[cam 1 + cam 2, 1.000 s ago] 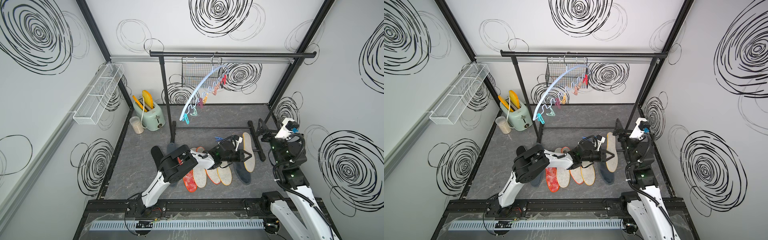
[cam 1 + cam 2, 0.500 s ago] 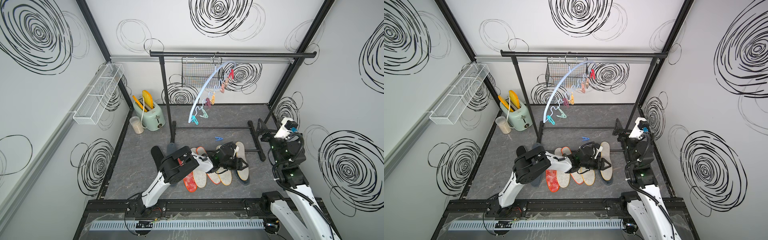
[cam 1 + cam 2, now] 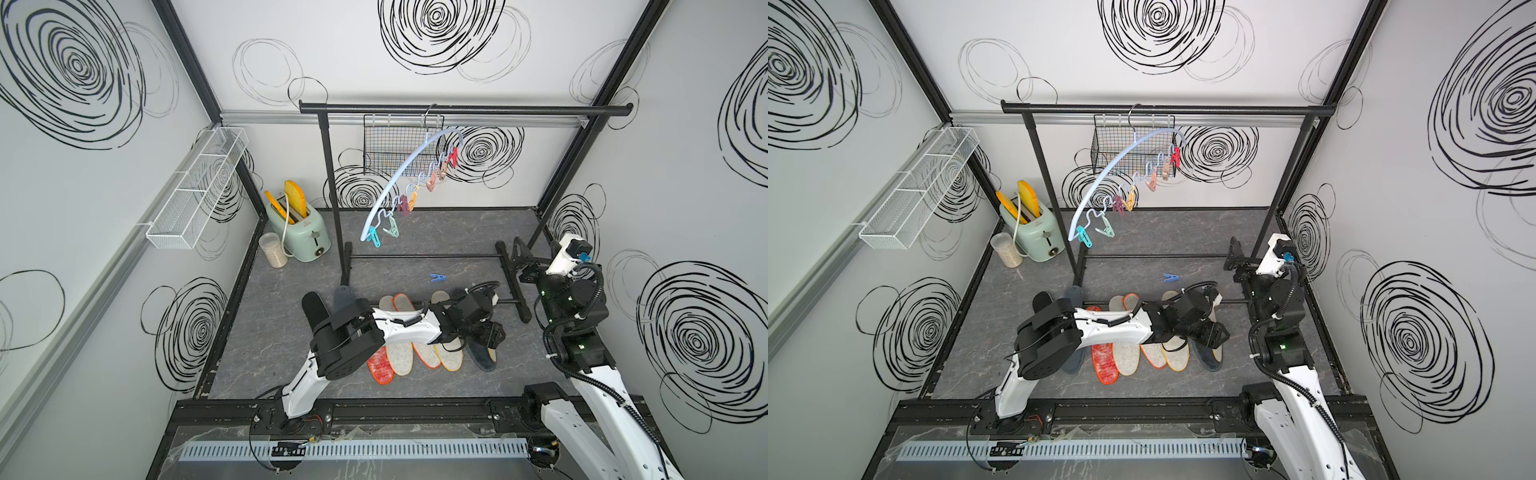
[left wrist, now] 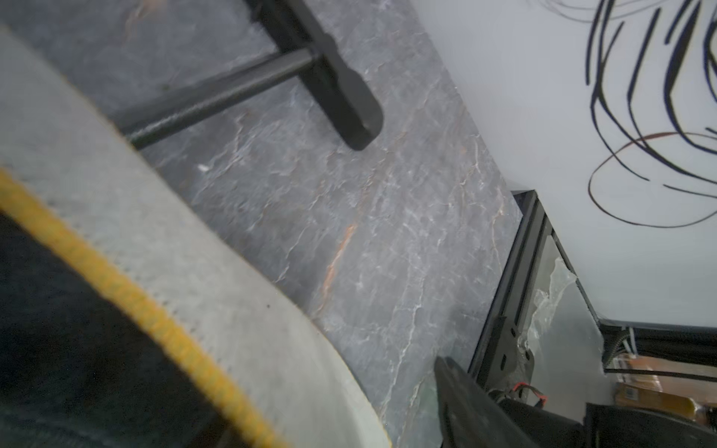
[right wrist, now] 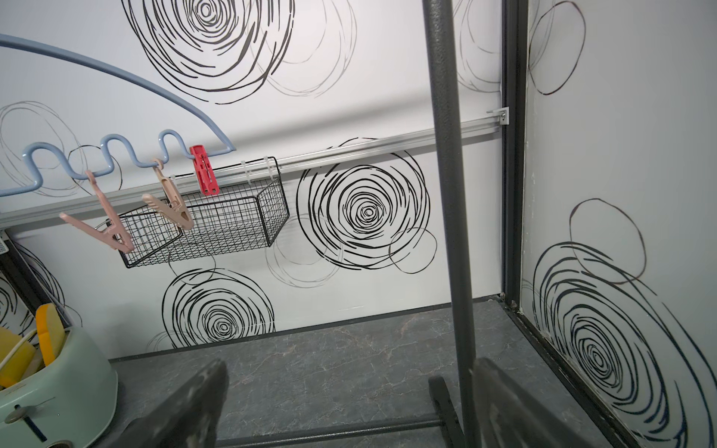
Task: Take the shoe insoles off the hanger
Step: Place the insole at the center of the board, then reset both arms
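Note:
The pale-blue hanger (image 3: 399,178) (image 3: 1100,183) (image 5: 116,77) hangs on the black rail, and every peg in view is bare. Several shoe insoles lie in a row on the floor, from black (image 3: 313,307) through red-orange mesh (image 3: 380,368) (image 3: 1104,365) and off-white felt (image 3: 401,357) to dark grey (image 3: 482,357). My left gripper (image 3: 490,332) (image 3: 1210,334) (image 4: 358,426) is open low over the row's right end. Beside its one visible finger (image 4: 465,407), and apart from it, lies a yellow-rimmed off-white insole (image 4: 155,232). My right gripper (image 3: 519,253) (image 3: 1235,253) (image 5: 349,419) stands open and empty by the rail's right post.
The black garment rail (image 3: 457,109) has floor bars and feet (image 3: 517,299) just behind the insoles. A loose blue peg (image 3: 436,277) lies on the floor. A black wire basket (image 3: 399,145) hangs at the back, and a mint toaster (image 3: 297,232) stands at the back left.
My left gripper has come down to the floor with the yellow-rimmed insole, opened and let it go at the row's right end. The hanger has swung. The right arm has not moved.

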